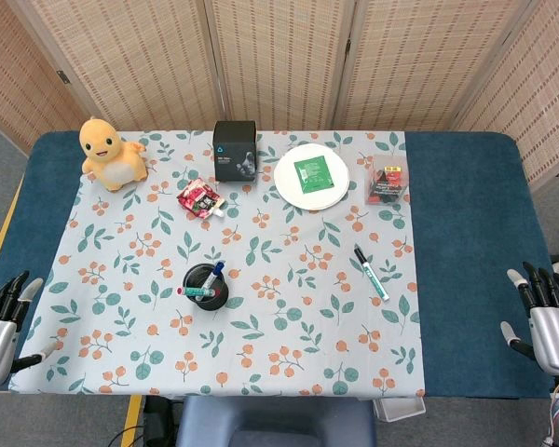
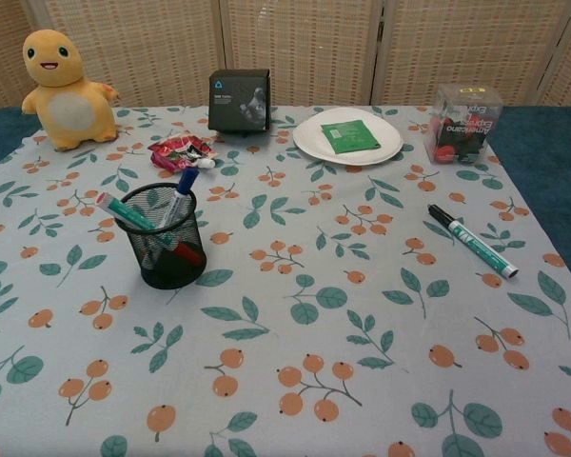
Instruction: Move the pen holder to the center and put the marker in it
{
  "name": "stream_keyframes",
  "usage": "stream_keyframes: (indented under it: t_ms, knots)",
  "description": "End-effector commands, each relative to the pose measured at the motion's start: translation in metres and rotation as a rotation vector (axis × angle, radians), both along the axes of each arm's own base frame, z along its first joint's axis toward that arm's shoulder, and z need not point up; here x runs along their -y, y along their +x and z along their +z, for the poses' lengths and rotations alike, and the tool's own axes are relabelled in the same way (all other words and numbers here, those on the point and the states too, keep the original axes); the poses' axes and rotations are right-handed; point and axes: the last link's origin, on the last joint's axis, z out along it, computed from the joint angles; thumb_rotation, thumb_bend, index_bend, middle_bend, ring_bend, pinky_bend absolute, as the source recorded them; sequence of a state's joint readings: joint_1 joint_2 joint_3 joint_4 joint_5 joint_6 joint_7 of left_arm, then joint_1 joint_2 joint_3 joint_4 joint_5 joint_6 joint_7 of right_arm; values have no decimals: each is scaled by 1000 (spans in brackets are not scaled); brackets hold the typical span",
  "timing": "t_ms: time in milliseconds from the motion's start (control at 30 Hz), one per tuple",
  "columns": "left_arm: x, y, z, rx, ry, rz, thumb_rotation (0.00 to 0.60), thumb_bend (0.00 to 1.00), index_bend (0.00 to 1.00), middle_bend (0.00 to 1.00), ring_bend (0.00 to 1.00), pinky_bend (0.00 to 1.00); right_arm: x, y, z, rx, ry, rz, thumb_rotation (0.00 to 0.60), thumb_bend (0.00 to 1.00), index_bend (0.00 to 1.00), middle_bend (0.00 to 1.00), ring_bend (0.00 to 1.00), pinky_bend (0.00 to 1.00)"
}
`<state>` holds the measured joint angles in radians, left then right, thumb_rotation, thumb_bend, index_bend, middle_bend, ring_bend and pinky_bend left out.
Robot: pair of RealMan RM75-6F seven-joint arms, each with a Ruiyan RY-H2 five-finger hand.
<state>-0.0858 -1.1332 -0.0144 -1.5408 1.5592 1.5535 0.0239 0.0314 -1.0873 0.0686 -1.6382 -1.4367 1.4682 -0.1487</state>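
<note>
Pen holder [image 1: 208, 287] stood left of the cloth's [image 1: 289, 326] centre, two pens leaning inside. Marker [image 1: 372, 273] lay flat well to its right, apart from it. Head view alone showed both hands: left hand [image 1: 2, 321] and right hand [image 1: 545, 312] at the table's [image 1: 475, 233] near corners, fingers spread, holding nothing. Chest view showed neither hand.

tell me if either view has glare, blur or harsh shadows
Head view: even, soft light, sharp throughout, only a faint shadow beside the pen holder. Chest view: equally sharp, the marker crisp, a slight sheen on the clear plastic box, and nearby tablecloth print looms large.
</note>
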Motion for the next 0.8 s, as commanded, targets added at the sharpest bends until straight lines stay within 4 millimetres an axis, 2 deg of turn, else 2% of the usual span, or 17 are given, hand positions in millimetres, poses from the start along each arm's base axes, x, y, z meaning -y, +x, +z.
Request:
stream_keyframes:
  t_ms: [33,333,500,600,800]
  knots:
    - [-1,-1,-2,-6,-15,6,600,128,0,0,0,163,1,0,0,-1,4,3,600,312,95,0,0,0]
    - [3,10,-7,21,-28,-28,600,127,0,0,0,163,-2,0,0,12,11,6,600,313,95,0,0,0]
    - [-2,13,-8,62,-78,-33,600,127,0,0,0,163,4,0,0,10,10,13,600,313,95,0,0,0]
    - [-6,18,-9,181,-120,-64,600,127,0,0,0,163,9,1,-1,15,3,17,600,313,95,0,0,0]
    - [-19,24,-18,584,-266,-120,600,127,0,0,0,163,13,3,-7,13,23,37,600,313,95,0,0,0]
